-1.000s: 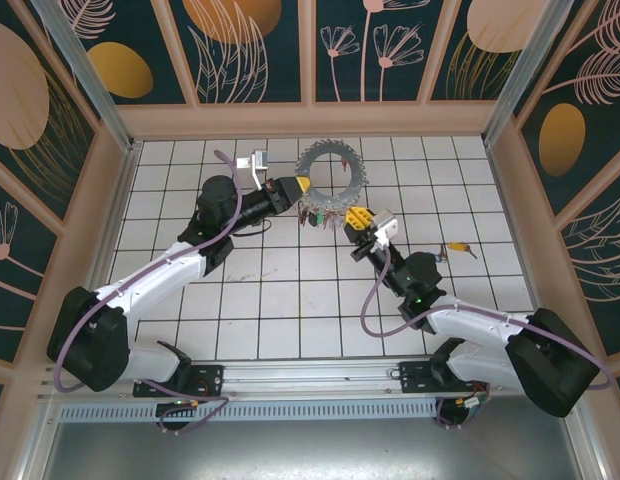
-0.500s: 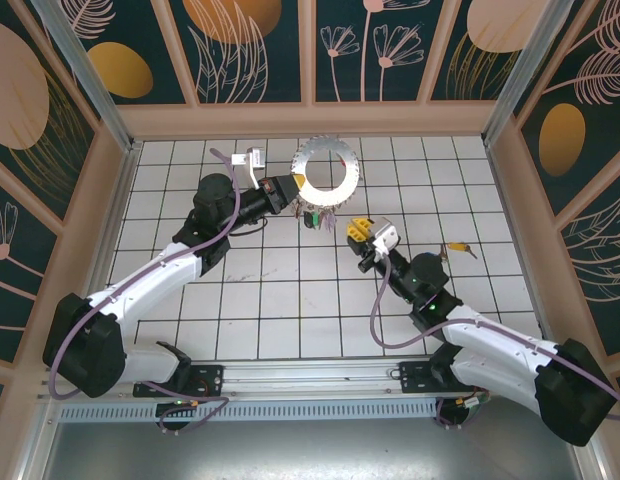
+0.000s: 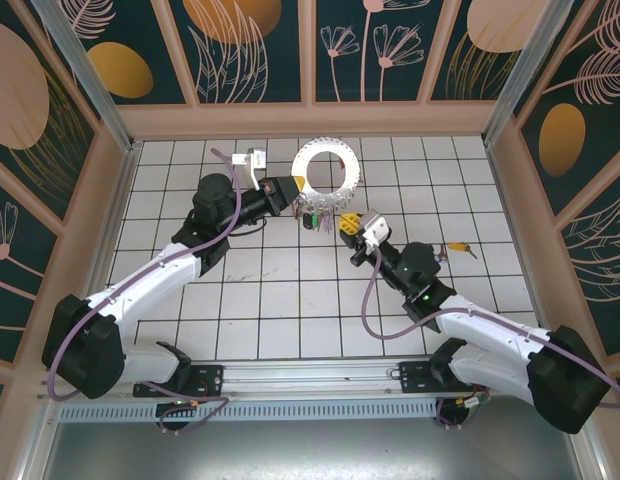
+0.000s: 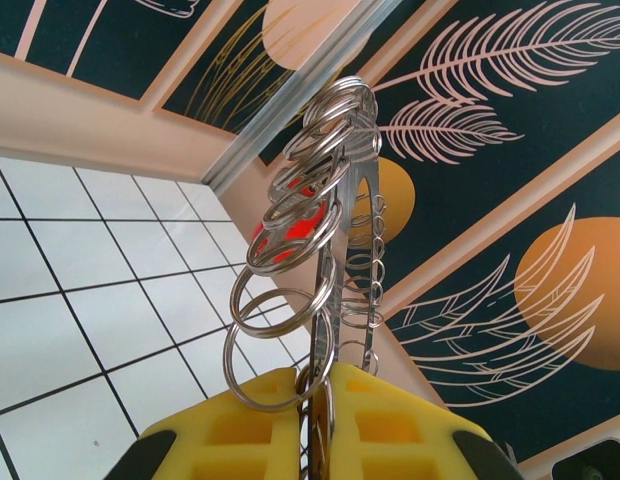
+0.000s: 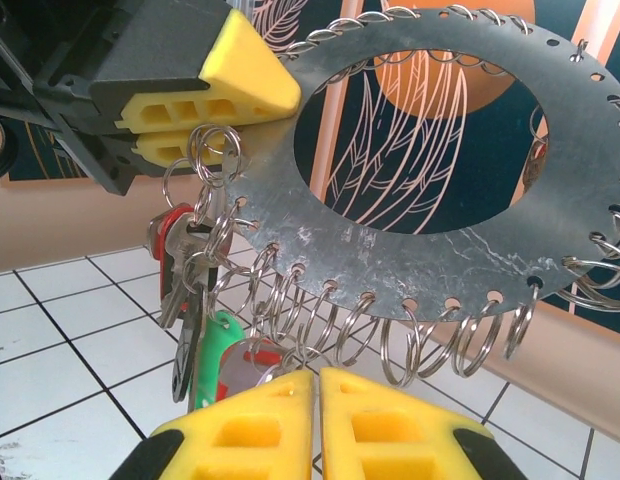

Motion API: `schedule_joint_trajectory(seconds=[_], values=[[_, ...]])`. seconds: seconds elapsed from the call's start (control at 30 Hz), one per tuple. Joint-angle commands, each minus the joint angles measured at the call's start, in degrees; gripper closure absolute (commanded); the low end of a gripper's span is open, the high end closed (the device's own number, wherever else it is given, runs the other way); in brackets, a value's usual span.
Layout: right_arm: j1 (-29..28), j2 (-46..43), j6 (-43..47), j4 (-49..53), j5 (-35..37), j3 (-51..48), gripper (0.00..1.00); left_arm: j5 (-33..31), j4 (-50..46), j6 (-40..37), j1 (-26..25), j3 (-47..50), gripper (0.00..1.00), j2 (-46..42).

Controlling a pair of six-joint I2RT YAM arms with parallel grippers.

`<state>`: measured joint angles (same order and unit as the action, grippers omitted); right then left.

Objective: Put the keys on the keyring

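Silvery keyring [image 5: 420, 250]; red and green key tags [image 5: 218, 350]; loose tag [image 3: 458, 247] seemingly yellow.

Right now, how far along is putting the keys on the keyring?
Done: a few tagged keys hang from the keyring. In hand: left gripper clamps the keyring's rim; right gripper, shut, sits under its empty loops. Remaining: one key on the tiles, many loops empty.

Shows the left gripper [image 4: 315, 425] closed, yellow pads [image 4: 230, 435] pressed against either face of the keyring [image 4: 350, 170]. Holds it edge-on, a thin metal strip rising from the jaws and leaning slightly right. Bears small split rings [image 4: 280, 320] fanned out along its left side, with a red tag [image 4: 290, 235] glimpsed through them. Takes in white floor tiles [image 4: 80, 300] at left and a leaf-patterned wall [image 4: 510, 200] behind.
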<state>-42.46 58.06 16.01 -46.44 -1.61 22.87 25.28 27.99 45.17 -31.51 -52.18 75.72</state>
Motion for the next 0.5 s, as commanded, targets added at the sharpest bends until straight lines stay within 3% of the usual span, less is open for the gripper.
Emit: schedule_joint_trajectory(seconds=[0.0,0.47], values=[[0.13,0.56,0.52,-2.39,-1.29,2.78,0.90,1.24,2.64,-0.96,0.29,-2.53,1.00,-1.81],[0.13,4.34,0.31,-3.05,2.16,4.74,0.85,1.64,2.86,-0.61,0.28,-2.42,1.00,-1.46]])
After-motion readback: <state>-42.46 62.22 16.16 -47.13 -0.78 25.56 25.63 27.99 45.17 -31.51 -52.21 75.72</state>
